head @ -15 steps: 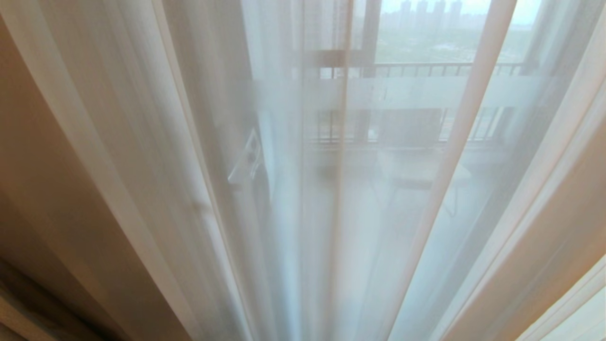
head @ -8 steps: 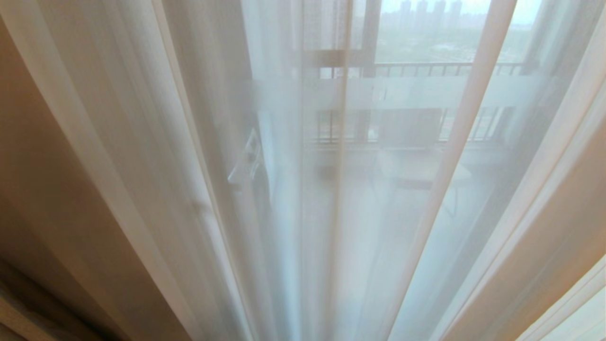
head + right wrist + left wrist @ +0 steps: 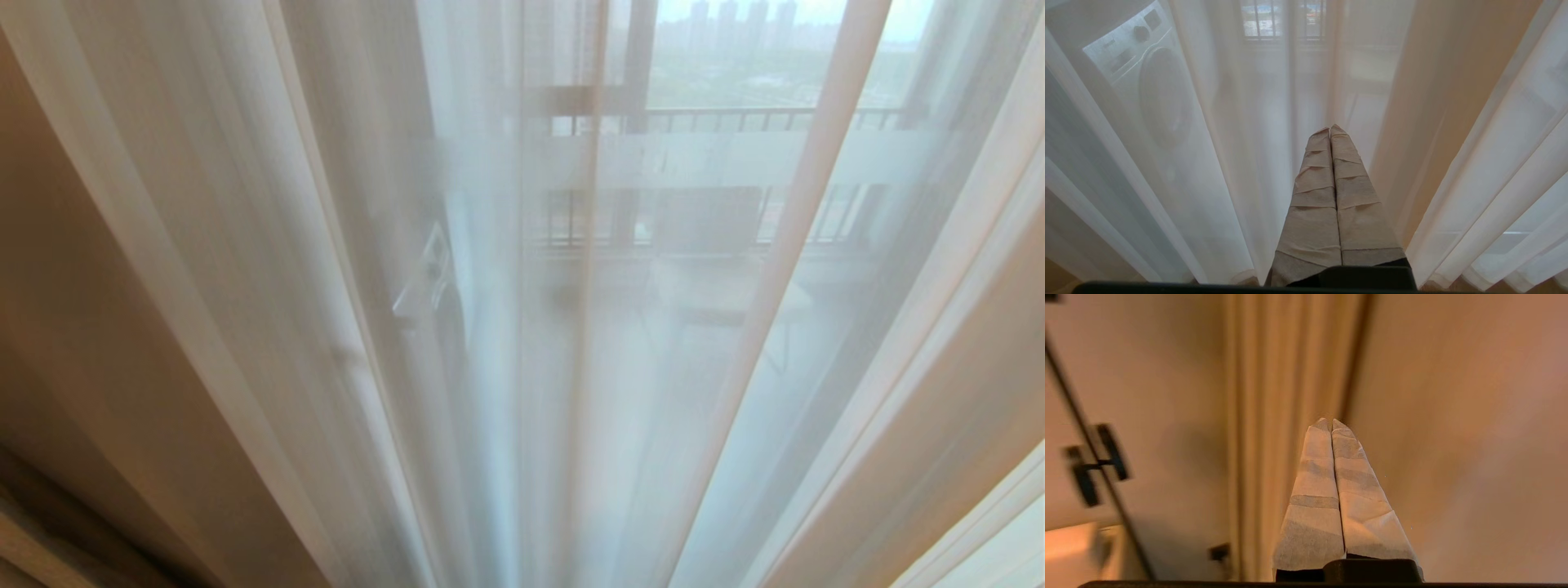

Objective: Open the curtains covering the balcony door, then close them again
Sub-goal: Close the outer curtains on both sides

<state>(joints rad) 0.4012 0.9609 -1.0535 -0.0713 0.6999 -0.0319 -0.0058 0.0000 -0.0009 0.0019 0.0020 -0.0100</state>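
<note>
The curtains hang drawn across the whole head view: white sheers (image 3: 269,245) in long folds, with a thick beige drape (image 3: 57,367) at the left edge. Through the sheers I make out the balcony door (image 3: 638,49), with its dark frame and frosted white band (image 3: 718,159). Neither arm shows in the head view. My left gripper (image 3: 1331,421) is shut and empty, its taped fingers pointing at the pleated beige drape (image 3: 1286,367). My right gripper (image 3: 1329,129) is also shut and empty, close in front of the sheers (image 3: 1229,171).
Behind the sheers stand a washing machine (image 3: 1147,81) at the left and a chair (image 3: 727,294) on the balcony, with a black railing (image 3: 759,121) beyond. A dark rod with black fittings (image 3: 1094,465) runs along the wall beside the drape.
</note>
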